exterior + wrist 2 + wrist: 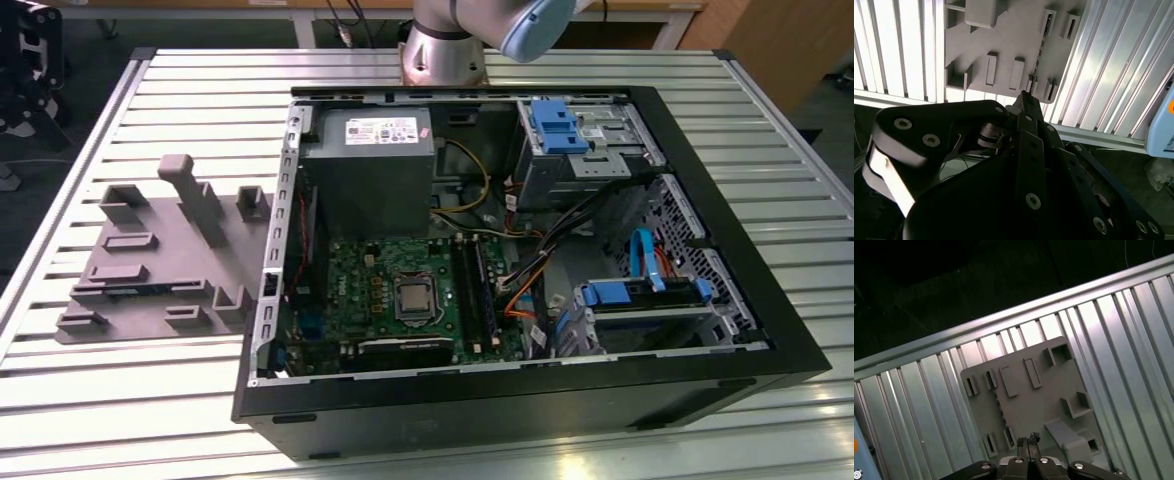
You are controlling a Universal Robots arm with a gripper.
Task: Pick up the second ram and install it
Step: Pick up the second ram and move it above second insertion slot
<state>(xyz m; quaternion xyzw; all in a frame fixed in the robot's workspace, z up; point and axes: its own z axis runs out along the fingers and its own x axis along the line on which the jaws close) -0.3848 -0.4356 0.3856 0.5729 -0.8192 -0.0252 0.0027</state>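
Here – second ram [1039, 52] edge-up in gray fixture [1014, 30] – spanning two slotted posts.

I look down on a slatted metal bench [174, 90]. Near its edge at the exterior view's left lies a grey holder plate [154, 255] with upright blocks and open slots. In both wrist views this grey holder plate [1004, 40] [1029, 405] rests flat on the slats. Just beside it, on the middle of the bench, stands an open black computer case [534, 410]. Inside I see a grey power supply [367, 165], a green motherboard [354, 275] and two blue drive brackets [554, 125] [641, 293].
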